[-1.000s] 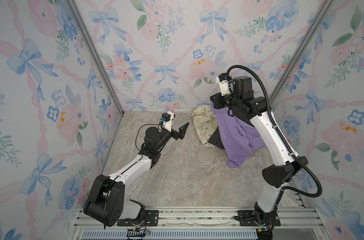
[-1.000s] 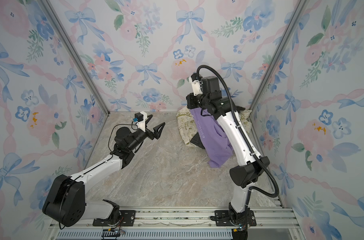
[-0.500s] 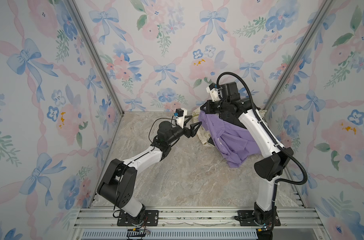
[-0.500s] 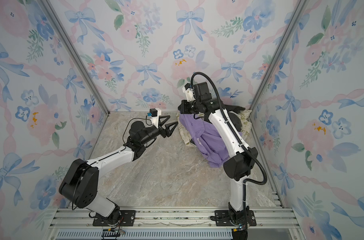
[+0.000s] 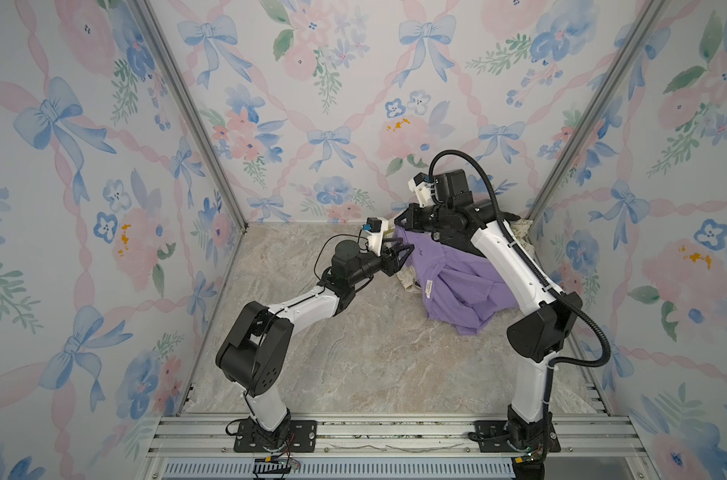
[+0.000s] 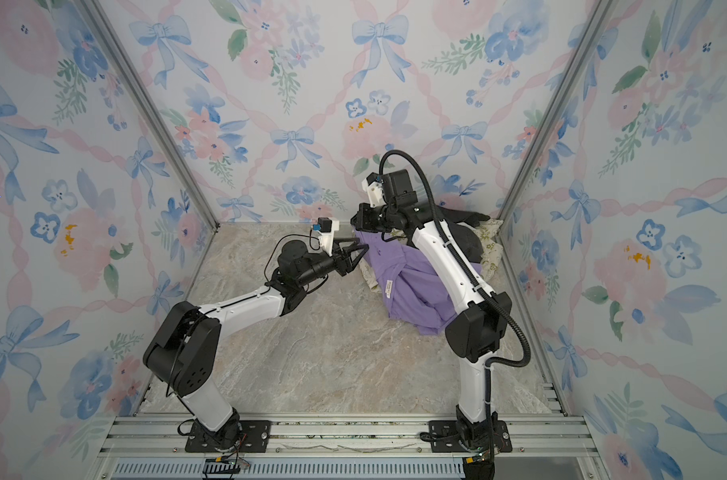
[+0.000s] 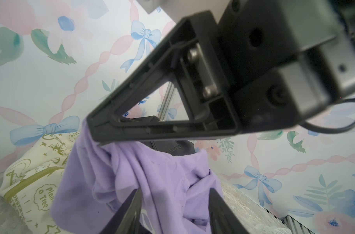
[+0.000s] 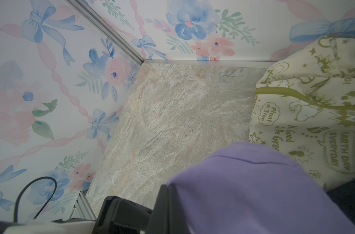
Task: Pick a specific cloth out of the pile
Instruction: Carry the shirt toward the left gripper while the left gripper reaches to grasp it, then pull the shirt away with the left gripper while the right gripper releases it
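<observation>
The soft lavender-purple garment [image 5: 457, 282], crumpled, small white label [image 5: 429, 287] showing, hangs pinched at its top edge by right gripper [image 5: 400, 222]; left gripper [image 5: 404, 257] spread at its edge.

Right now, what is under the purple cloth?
Under the purple cloth, the cream printed cloth pokes out at one edge and dark denim shows behind; anything else is covered.

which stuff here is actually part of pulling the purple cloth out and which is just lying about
Part of the job:
- lavender cloth, held by right gripper, jaws shut
- left gripper at its edge
- pile: denim garment, cream cloth

Just there:
- marble table
- floral walls
- front rail
</observation>
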### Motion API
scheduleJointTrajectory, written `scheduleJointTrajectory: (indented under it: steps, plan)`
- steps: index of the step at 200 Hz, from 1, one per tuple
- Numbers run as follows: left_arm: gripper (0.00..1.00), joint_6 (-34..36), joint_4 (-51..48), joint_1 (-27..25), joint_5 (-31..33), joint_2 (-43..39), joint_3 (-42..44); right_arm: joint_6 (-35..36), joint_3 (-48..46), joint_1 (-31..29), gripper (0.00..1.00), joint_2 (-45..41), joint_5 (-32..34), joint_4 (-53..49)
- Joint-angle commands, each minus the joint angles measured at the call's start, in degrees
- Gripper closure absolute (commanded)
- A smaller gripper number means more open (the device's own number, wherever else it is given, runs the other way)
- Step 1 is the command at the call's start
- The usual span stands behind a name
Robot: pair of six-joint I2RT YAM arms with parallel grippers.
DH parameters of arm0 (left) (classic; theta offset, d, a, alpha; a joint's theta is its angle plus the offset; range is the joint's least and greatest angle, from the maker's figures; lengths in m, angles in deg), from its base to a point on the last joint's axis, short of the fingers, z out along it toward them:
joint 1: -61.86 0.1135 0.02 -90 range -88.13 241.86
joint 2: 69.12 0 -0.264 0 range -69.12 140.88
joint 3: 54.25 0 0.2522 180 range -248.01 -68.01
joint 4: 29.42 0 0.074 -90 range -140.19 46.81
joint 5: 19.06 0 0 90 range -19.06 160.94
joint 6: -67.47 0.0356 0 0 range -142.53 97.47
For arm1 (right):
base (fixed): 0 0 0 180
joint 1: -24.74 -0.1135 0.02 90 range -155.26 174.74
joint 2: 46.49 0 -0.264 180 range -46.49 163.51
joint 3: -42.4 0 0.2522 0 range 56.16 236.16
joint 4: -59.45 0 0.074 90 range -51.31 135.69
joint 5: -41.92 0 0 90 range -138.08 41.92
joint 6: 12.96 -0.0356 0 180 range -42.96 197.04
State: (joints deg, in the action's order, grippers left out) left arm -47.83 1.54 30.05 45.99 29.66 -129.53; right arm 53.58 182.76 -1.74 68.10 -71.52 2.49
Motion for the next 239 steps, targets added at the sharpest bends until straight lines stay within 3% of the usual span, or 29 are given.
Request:
scheduleJointTrajectory:
  steps: [1,52,110,135,178,197,239]
  plan:
    - [0.49,-1.42,1.15,-0.95,-0.60,1.51,-0.66,-1.31,-0.13,-0.60,1.00,-1.87,0.58,3.36]
    - [0.55,-3.35,1.15,-1.67,0.16,4.35,-1.54,-1.76,-1.37,-0.62,1.00,-2.98,0.84,6.57]
    - [0.69,-5.39,1.17,-1.85,-0.65,7.66,-3.61,-1.58,-5.20,-0.68,1.00,-5.98,2.39,9.68]
    - [0.77,-5.50,1.15,-1.87,-0.81,8.01,-3.40,-1.45,-8.00,-0.64,1.00,-7.96,3.29,11.93]
    - [1.00,-5.50,1.18,-1.76,-1.51,7.25,-3.69,-0.23,-11.23,-0.43,1.00,-10.57,5.39,14.09]
    - [1.00,-5.03,1.15,-1.72,-0.92,6.43,-3.87,0.34,-12.28,-0.15,1.00,-11.45,6.08,14.54]
    - [1.00,-2.49,1.14,-1.33,0.87,3.32,-4.64,0.96,-15.98,1.64,0.90,-14.39,7.61,15.55]
